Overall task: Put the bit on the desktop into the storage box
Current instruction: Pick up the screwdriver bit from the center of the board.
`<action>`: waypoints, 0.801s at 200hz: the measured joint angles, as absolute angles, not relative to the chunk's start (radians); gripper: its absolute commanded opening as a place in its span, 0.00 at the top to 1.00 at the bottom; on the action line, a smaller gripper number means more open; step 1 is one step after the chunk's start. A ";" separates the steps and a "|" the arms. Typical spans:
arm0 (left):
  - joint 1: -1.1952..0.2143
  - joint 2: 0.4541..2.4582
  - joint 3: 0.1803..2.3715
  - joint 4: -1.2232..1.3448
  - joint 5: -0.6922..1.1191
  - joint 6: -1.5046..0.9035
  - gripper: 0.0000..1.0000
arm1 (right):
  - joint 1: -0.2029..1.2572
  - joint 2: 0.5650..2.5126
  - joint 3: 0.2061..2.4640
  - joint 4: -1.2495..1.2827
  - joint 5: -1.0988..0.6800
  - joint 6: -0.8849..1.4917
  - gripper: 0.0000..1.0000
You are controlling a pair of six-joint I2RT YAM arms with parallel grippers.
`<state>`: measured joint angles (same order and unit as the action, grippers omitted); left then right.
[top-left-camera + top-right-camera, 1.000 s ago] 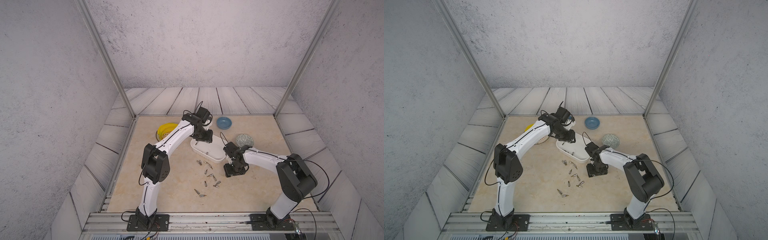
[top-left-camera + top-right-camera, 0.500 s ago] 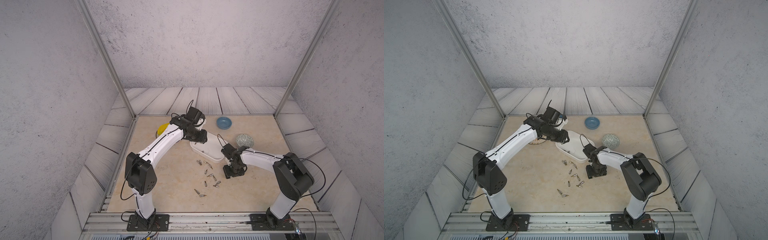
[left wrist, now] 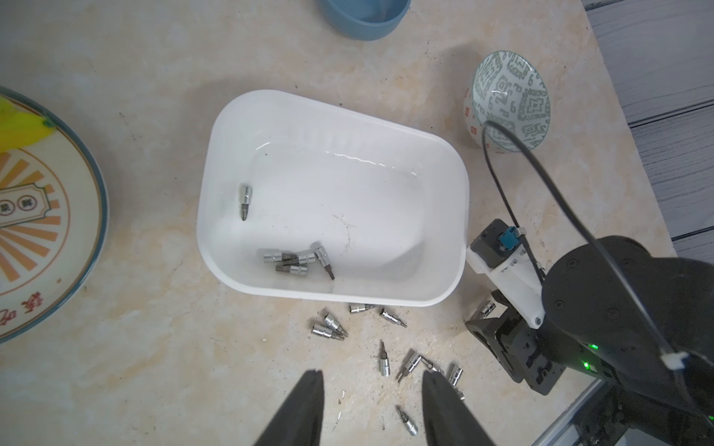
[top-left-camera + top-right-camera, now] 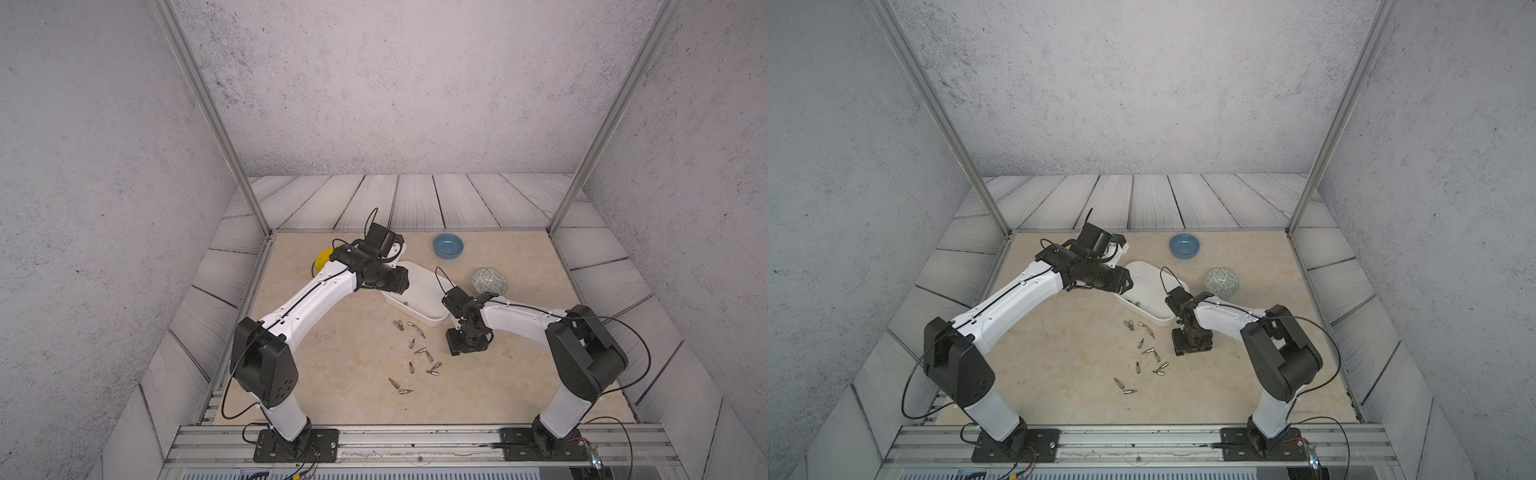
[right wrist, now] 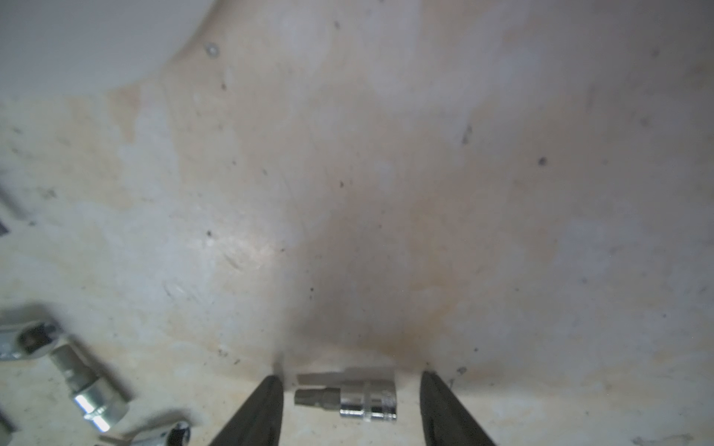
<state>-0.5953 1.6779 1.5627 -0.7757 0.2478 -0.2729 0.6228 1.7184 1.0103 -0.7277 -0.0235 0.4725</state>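
Roughly a dozen loose bits (image 3: 384, 361) lie scattered on the desktop (image 4: 345, 374), all left to move. The right gripper (image 5: 351, 378) straddles one bit (image 5: 367, 399), jaws apart, not yet pinching. Beyond, the storage box (image 3: 347, 193) holds five bits (image 3: 289, 262); the left gripper (image 3: 371, 373) hangs above, spread and empty.

plate (image 3: 77, 251): frame edge cuts it, I see part
blue bowl (image 3: 365, 19): cut off too
loose bits (image 5: 92, 390): blurred

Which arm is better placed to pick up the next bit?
Right. The right end effector is open, down at the desktop, with one bit lying between its jaws. The left end effector, open and empty, is up near the storage box.
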 measured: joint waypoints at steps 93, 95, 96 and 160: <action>-0.589 1.656 1.485 -0.753 0.248 -0.288 0.53 | 0.624 1.718 1.010 -0.721 -0.023 0.483 0.52; -0.589 1.656 1.485 -0.753 0.248 -0.289 0.53 | 0.624 1.718 1.010 -0.721 -0.023 0.483 0.53; -0.589 1.656 1.485 -0.753 0.248 -0.289 0.53 | 0.624 1.718 1.010 -0.721 -0.023 0.483 0.53; -0.589 1.656 1.485 -0.753 0.250 -0.289 0.53 | 0.625 1.718 1.010 -0.721 -0.023 0.487 0.56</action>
